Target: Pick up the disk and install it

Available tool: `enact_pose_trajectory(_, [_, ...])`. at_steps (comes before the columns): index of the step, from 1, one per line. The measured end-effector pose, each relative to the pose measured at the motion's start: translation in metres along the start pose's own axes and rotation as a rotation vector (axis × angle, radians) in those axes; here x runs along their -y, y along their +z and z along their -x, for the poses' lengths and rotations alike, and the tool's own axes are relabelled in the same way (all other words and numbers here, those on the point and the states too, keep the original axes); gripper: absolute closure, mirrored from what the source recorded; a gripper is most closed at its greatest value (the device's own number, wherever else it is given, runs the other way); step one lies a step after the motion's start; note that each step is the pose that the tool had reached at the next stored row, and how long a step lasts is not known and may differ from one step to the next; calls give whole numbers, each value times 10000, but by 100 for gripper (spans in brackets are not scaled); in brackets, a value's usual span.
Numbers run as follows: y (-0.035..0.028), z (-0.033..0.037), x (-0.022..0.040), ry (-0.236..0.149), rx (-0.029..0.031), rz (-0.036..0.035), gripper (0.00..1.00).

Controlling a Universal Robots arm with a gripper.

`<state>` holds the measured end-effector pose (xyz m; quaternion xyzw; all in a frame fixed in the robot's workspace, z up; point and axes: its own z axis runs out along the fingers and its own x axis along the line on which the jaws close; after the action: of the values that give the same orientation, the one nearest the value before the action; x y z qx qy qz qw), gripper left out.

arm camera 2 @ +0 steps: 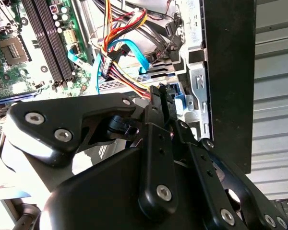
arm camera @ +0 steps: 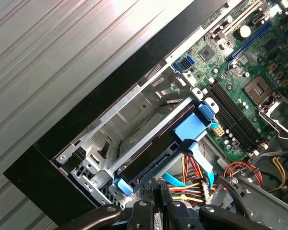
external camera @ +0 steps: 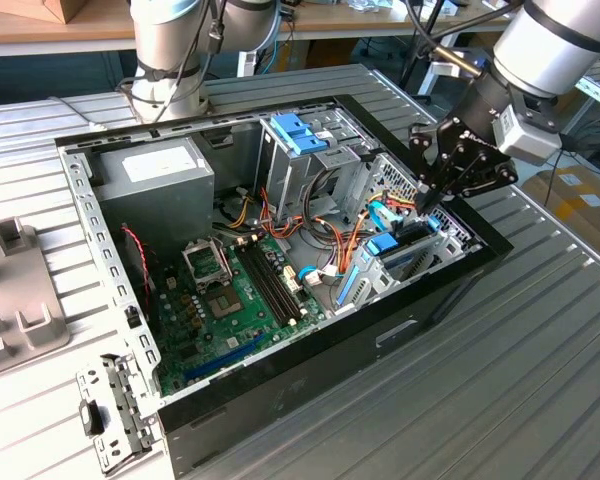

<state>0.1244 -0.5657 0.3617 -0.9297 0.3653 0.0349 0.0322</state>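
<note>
- Hovering over the case's right end, the pincer has its fingers nearly closed, most likely gripping something thin.
- Disk sits in the bay just below the tips.

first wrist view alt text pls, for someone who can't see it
A dark disk in a blue carrier sits in a metal bay at the corner of an open computer case, with the gripper just above it. A green motherboard lies beside.

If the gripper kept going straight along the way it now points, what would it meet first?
Most likely the disk in its blue carrier: the gripper points at its near end in the drive bay. Depth is unclear; orange cables lie close alongside.
</note>
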Motion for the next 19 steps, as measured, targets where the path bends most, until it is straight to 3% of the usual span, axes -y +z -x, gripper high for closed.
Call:
enact_pose_trajectory(5, [23,9,-44,85,-2,-9,83])
enact_pose_trajectory(7, [37,-13,-104,174,-6,-16,83])
enact_pose_trajectory(9, [37,-14,-107,186,-7,-16,83])
enact_pose_trajectory(17, [43,-14,-107,1338,-47,-118,83])
enact_pose_trajectory(19, [46,-15,-107,1805,-64,-159,83])
